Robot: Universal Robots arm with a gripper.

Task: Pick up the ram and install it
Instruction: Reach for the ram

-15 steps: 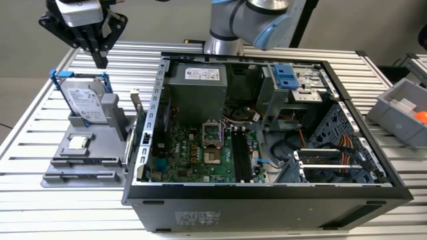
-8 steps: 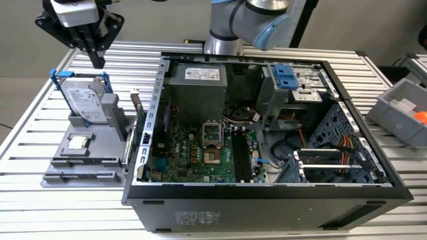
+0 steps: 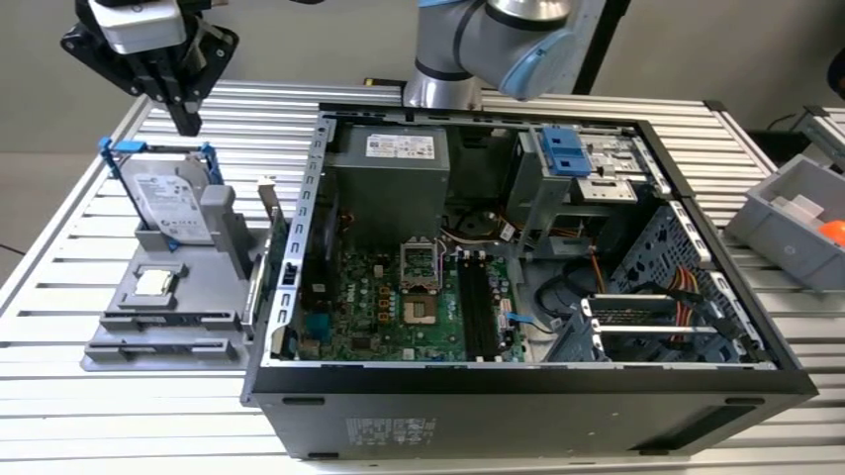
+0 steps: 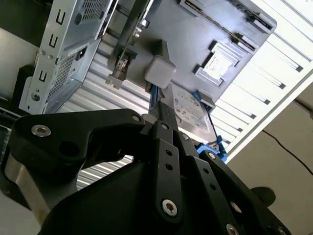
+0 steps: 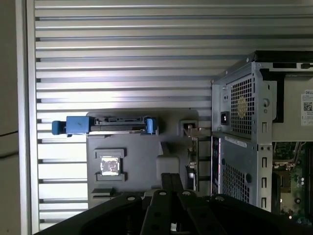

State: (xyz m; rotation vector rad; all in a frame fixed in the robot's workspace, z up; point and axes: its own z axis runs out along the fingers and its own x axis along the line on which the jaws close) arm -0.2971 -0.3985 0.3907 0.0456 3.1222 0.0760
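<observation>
— Slatted metal table (image 3: 119,426) under everything. Where do we see the ram?
— We take the ram (image 3: 269,212) to be the thin board standing on edge in the long narrow holders at the grey fixture's (image 3: 172,332) six o'clock rim.
— And the gripper (image 3: 189,124)?
— At eleven o'clock in the exterior view, well above the fixture, fingers pressed together on nothing. Below it we see the hard drive (image 3: 172,203) upright in its blue caddy, and a grey post (image 3: 228,223) between drive and expansion card.

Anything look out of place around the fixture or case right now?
Nothing stands out. The hard drive stands upright in the gray fixture, the open computer case sits level, and the gripper hangs above the drive.
</observation>
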